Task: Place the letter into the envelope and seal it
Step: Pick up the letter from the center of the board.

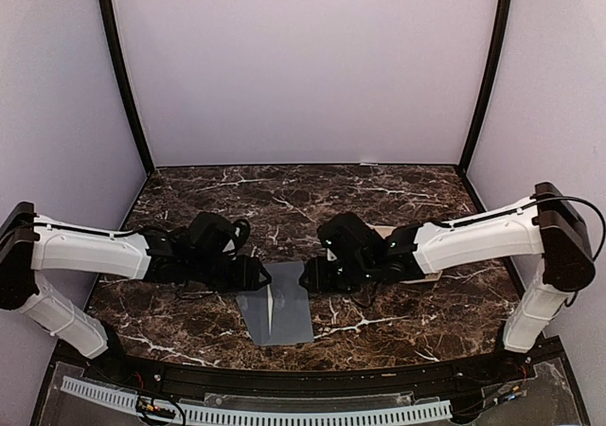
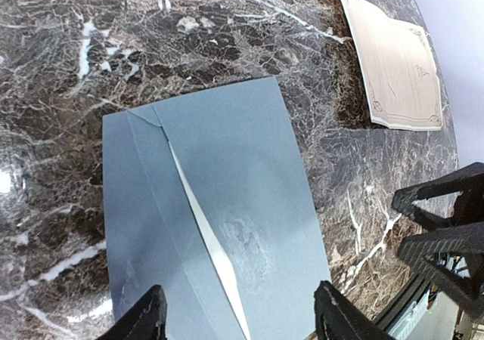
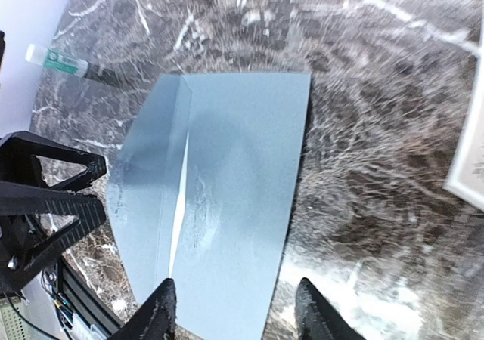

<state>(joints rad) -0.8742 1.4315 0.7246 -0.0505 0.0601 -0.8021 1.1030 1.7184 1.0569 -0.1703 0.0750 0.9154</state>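
The grey-blue envelope (image 1: 275, 314) lies flat on the marble table between my two grippers, with a thin pale slit along its flap edge (image 2: 204, 234). My left gripper (image 1: 258, 275) hovers over its left end, open, fingers spread wide above the paper (image 2: 240, 310). Over the opposite end my right gripper (image 1: 312, 276) is also open and holds nothing (image 3: 234, 310). The envelope (image 3: 227, 204) fills the middle of the right wrist view. The cream bordered letter (image 2: 397, 68) lies flat to the right, mostly hidden under the right arm in the top view (image 1: 431, 276).
A small white-and-green tube (image 3: 57, 60) lies on the table beyond the envelope's far corner. The dark marble table (image 1: 284, 194) stretches back to the lilac walls. A black rail (image 1: 284, 379) runs along the near edge.
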